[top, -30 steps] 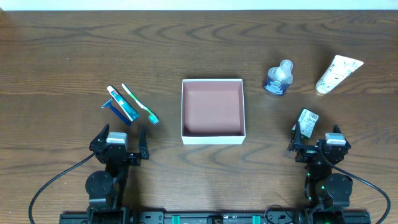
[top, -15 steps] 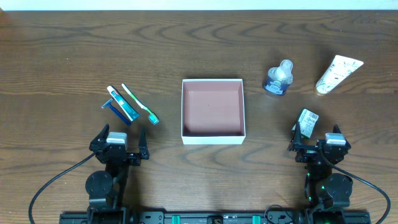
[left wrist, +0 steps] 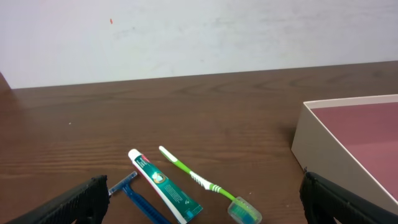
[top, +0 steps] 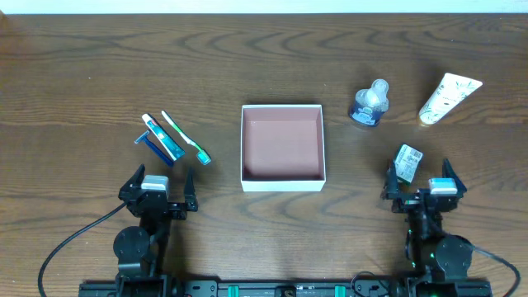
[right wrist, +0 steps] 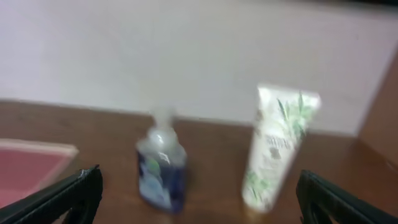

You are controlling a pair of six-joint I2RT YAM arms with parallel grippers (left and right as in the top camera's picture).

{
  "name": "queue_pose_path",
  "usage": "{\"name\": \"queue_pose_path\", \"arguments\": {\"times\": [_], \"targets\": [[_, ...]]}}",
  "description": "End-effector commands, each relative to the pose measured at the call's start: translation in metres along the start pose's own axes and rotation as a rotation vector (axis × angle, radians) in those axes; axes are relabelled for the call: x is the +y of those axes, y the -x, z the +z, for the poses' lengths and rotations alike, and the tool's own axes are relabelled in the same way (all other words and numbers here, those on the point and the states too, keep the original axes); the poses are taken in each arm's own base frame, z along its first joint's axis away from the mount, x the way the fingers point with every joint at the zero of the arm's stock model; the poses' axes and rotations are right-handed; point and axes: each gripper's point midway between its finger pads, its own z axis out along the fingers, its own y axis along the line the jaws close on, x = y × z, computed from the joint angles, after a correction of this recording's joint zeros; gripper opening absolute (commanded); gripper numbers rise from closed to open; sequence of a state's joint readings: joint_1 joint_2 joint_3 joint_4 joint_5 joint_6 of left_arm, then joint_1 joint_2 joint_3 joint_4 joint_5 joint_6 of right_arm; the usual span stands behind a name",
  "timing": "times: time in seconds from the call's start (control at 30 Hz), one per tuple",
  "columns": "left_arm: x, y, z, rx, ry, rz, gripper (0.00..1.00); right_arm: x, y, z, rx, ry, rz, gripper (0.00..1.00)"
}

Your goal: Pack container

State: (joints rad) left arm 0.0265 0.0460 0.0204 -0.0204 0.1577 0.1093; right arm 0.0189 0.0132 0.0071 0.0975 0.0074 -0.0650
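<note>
The container point(top: 282, 183), a square white-walled box with a pinkish-brown inside, sits mid-table and holds nothing. Left of it lie a toothpaste tube point(top: 163, 138), a green toothbrush point(top: 186, 138) and a blue razor point(top: 155, 147). My left gripper point(top: 157, 191) is open and empty just in front of them. The left wrist view shows the toothpaste point(left wrist: 165, 185), toothbrush point(left wrist: 199, 179), razor point(left wrist: 134, 194) and box wall point(left wrist: 323, 143). My right gripper point(top: 422, 186) is open and empty, with a small packet point(top: 407, 160) at its left finger. The blurred right wrist view shows a blue bottle point(right wrist: 160, 168) and a white tube point(right wrist: 277, 149).
At the back right of the dark wooden table stand the blue bottle point(top: 369, 104) and the white tube with a leaf print point(top: 450, 97). A corner of the box point(right wrist: 31, 162) shows at the left of the right wrist view. A pale wall lies beyond the table's far edge.
My right gripper has shifted slightly, its wrist view is blurred by motion, and the small packet now shows more fully. The left arm and the objects have not moved.
</note>
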Motion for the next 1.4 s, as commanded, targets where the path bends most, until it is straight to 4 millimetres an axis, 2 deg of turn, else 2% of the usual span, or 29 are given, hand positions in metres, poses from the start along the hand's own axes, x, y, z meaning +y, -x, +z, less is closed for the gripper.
{"name": "queue_pose_path", "arguments": {"times": [0.0, 0.1, 0.2, 0.3, 0.4, 0.57, 0.7, 0.8, 0.87, 0.97, 1.07, 1.13, 1.27, 1.3, 1.37], "targets": [[-0.001, -0.017, 0.001, 0.055, -0.009, 0.006, 0.98, 0.011, 0.020, -0.001, -0.080, 0.071, -0.001, 0.99], [-0.001, -0.017, 0.001, 0.055, -0.009, 0.006, 0.98, 0.000, 0.045, 0.000, -0.137, 0.015, 0.082, 0.99], [-0.001, -0.017, 0.001, 0.055, -0.010, 0.006, 0.98, 0.000, 0.072, 0.006, -0.152, 0.031, 0.129, 0.99], [-0.001, -0.017, 0.001, 0.055, -0.009, 0.007, 0.98, 0.005, 0.099, 0.022, -0.129, 0.071, 0.125, 0.99], [-0.001, -0.017, 0.001, 0.055, -0.009, 0.007, 0.98, 0.018, 0.120, 0.054, -0.044, 0.153, 0.123, 0.99], [-0.001, -0.017, 0.001, 0.055, -0.009, 0.006, 0.98, 0.051, 0.131, 0.119, 0.200, 0.353, 0.161, 0.99], [-0.001, -0.017, 0.001, 0.055, -0.010, 0.007, 0.98, 0.075, 0.124, 0.159, 0.340, 0.498, 0.221, 0.99], [-0.001, -0.017, 0.001, 0.055, -0.010, 0.007, 0.98, 0.094, 0.098, 0.169, 0.426, 0.622, 0.250, 0.99], [-0.001, -0.017, 0.001, 0.055, -0.009, 0.006, 0.98, 0.094, 0.072, 0.178, 0.485, 0.618, 0.256, 0.99], [-0.001, -0.017, 0.001, 0.055, -0.010, 0.007, 0.98, 0.092, 0.043, 0.184, 0.558, 0.607, 0.275, 0.99], [-0.001, -0.017, 0.001, 0.055, -0.009, 0.007, 0.98, 0.090, 0.027, 0.185, 0.603, 0.597, 0.283, 0.99], [-0.001, -0.017, 0.001, 0.055, -0.010, 0.007, 0.98, 0.087, 0.027, 0.186, 0.599, 0.585, 0.264, 0.99], [-0.001, -0.017, 0.001, 0.055, -0.009, 0.007, 0.98, 0.076, 0.043, 0.192, 0.597, 0.535, 0.218, 0.99], [-0.001, -0.017, 0.001, 0.055, -0.009, 0.007, 0.98, 0.069, 0.048, 0.194, 0.615, 0.498, 0.195, 0.99], [-0.001, -0.017, 0.001, 0.055, -0.009, 0.007, 0.98, 0.042, 0.054, 0.196, 0.681, 0.338, 0.139, 0.99]]}}
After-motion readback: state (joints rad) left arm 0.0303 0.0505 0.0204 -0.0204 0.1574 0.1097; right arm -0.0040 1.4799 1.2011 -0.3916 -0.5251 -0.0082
